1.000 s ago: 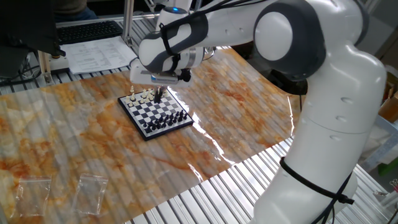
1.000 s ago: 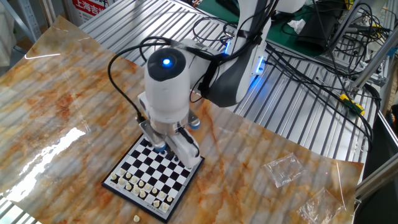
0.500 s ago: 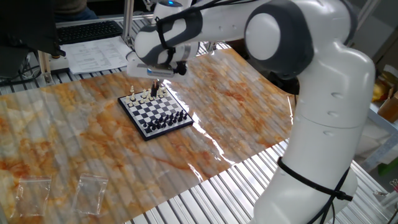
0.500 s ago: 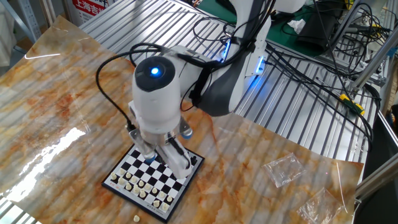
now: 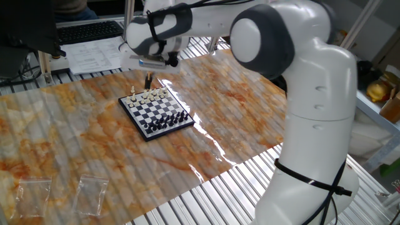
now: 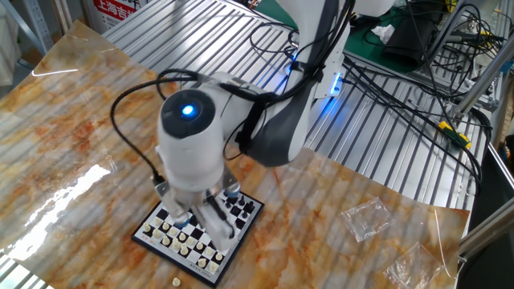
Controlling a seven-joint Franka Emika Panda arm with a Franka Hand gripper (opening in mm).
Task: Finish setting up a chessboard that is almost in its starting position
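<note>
The chessboard (image 5: 155,112) lies on the marbled counter (image 5: 75,144), cream pieces at its 12 o'clock edge, black ones at 4 o'clock. The pincer (image 5: 149,81) hangs just above the cream row; how far, if at all, it gapes cannot be told. No writing is legible. Two clear bags (image 5: 92,190) sit at 7 o'clock.

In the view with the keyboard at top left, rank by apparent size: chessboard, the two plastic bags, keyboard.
1. Chessboard.
2. Keyboard.
3. The two plastic bags and: alike, and nearer the camera, so uncertain.
</note>
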